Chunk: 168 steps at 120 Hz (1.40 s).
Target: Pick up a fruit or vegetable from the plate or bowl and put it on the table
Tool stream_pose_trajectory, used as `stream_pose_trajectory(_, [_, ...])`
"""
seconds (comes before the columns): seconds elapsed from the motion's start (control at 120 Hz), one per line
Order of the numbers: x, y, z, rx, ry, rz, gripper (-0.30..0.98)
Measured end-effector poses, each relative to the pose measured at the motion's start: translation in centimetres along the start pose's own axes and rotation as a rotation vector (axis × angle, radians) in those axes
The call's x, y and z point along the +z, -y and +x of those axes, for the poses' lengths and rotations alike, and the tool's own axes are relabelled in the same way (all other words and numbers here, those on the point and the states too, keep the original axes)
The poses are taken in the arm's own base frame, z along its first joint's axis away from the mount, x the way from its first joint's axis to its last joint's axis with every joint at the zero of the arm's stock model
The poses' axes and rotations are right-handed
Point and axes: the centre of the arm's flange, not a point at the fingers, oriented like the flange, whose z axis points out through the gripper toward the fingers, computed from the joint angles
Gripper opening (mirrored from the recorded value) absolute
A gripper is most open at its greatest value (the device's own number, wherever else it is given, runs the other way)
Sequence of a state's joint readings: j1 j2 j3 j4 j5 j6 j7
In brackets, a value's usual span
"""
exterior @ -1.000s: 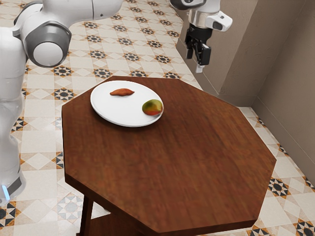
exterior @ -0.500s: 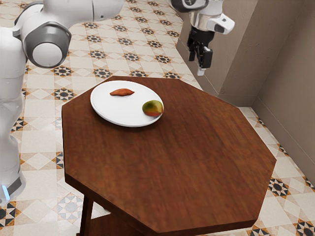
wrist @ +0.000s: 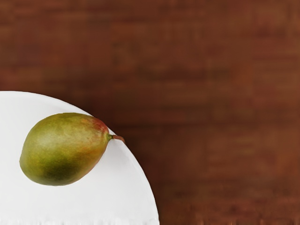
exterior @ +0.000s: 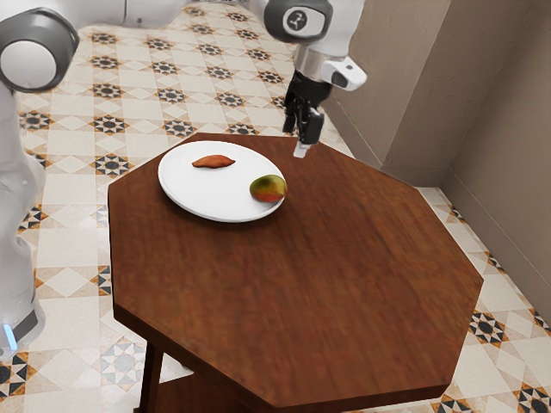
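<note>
Since firm, slippery skin is likely, the mango (wrist: 63,150) is best clasped across its width; the empty hand's (exterior: 300,145) opening cannot be told.

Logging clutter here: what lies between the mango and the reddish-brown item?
Only bare white plate lies between the mango and the reddish-brown item, in the exterior view.

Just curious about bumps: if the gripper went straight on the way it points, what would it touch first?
The gripper points down, probably at the wooden table beside the white plate; depth is unclear, so the plate's rim might come first.
</note>
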State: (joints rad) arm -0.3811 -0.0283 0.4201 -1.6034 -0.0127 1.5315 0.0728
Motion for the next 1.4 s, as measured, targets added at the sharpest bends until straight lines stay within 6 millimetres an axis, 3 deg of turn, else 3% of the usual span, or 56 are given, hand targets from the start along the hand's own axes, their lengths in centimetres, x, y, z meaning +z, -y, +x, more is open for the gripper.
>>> stream_pose_trajectory(0.075, [1.3,0.0,-2.0,0.011,0.014,-0.013,0.69])
stream_pose_trajectory(0.233, [4.0,1.9,-5.1,-0.016,0.038,-0.04,0.69])
stream_pose_trajectory(0.333, [6.2,4.2,-6.4,-0.063,0.038,-0.056,0.69])
stream_pose_trajectory(0.517, [8.2,8.9,-8.3,-0.167,0.028,-0.066,0.69])
stream_pose_trajectory(0.742, [11.9,14.6,-6.9,-0.267,0.052,0.012,0.69])
stream_pose_trajectory(1.033, [14.1,16.8,-5.5,-0.281,0.05,0.073,0.69])
stream_pose_trajectory(1.258, [15.2,19.4,-6.2,-0.322,0.057,0.073,0.69])
stream_pose_trajectory(1.4, [16.0,19.6,-5.9,-0.318,0.06,0.082,0.69])
